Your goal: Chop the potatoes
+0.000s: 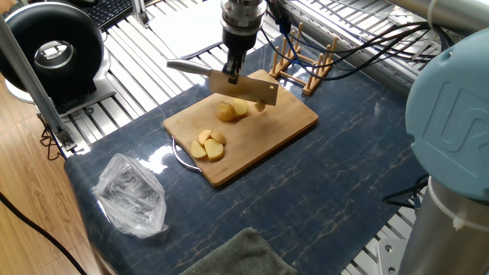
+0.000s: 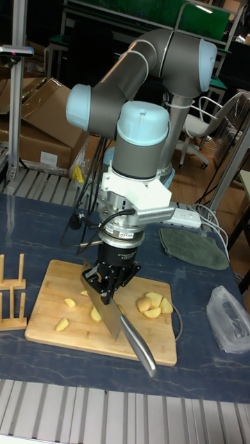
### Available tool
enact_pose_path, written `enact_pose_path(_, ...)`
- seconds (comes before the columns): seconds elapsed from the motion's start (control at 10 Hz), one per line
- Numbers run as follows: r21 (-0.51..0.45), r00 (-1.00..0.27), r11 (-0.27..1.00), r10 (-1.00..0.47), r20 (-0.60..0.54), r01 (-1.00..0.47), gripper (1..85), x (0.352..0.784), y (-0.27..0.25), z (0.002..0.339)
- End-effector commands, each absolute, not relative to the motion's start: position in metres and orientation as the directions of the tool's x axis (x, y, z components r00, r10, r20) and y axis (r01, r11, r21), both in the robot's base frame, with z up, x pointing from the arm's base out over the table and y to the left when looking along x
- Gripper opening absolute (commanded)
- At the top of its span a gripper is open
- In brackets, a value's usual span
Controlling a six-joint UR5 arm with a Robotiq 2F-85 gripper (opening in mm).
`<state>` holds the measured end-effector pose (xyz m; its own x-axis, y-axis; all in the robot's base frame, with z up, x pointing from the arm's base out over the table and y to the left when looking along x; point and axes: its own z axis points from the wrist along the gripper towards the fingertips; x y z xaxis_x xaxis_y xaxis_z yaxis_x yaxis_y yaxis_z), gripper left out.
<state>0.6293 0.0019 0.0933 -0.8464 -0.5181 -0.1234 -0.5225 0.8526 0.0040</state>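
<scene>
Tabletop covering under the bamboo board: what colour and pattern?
Dark navy tabletop covering with thin pale marble-like veins, clearest in the fixed view.

A bamboo board [image 1: 267, 137] lies on the dark blue marbled desk [image 1: 344, 191], with a thin wire ring [image 1: 179, 156] showing at its near-left edge. A wooden rack [image 1: 306, 65] stands just beyond the board's far corner. A crumpled clear plastic bag [image 1: 130, 195] sits to the near left, and a grey-green cloth [image 1: 237, 256] lies at the near edge.
</scene>
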Motion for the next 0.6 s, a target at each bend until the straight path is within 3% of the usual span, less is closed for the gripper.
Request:
enact_pose_path(0.0,0.008,-0.835,0.843,-0.531,-0.148,-0.538,1.0,0.6328,0.0058,0.0871)
enact_pose_path(0.5,0.013,-0.836,0.844,-0.529,-0.146,-0.537,1.0,0.6325,0.0040,0.0888)
